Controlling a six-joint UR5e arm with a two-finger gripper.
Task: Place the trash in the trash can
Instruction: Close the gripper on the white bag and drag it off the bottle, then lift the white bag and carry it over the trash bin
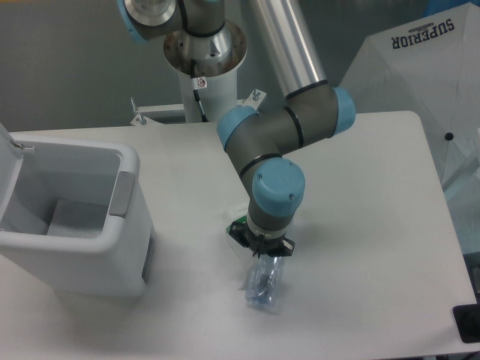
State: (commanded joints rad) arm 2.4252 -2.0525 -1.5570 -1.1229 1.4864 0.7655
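The clear plastic bottle (264, 283) with bluish label lies below the arm's wrist, pointing down toward the table's front edge, its upper end tucked under my gripper (262, 253). The black fingers are mostly hidden by the blue wrist cap, and they seem shut on the bottle's upper end. Only a green sliver of the pouch (238, 223) shows at the wrist's left; the rest is hidden by the arm. The white-grey trash can (127, 225) stands at the left with its lid open, well apart from the gripper.
The arm's base column (204, 67) rises at the table's back. A white umbrella-like cover (427, 67) stands off the right rear corner. A dark object (469, 324) sits at the front right corner.
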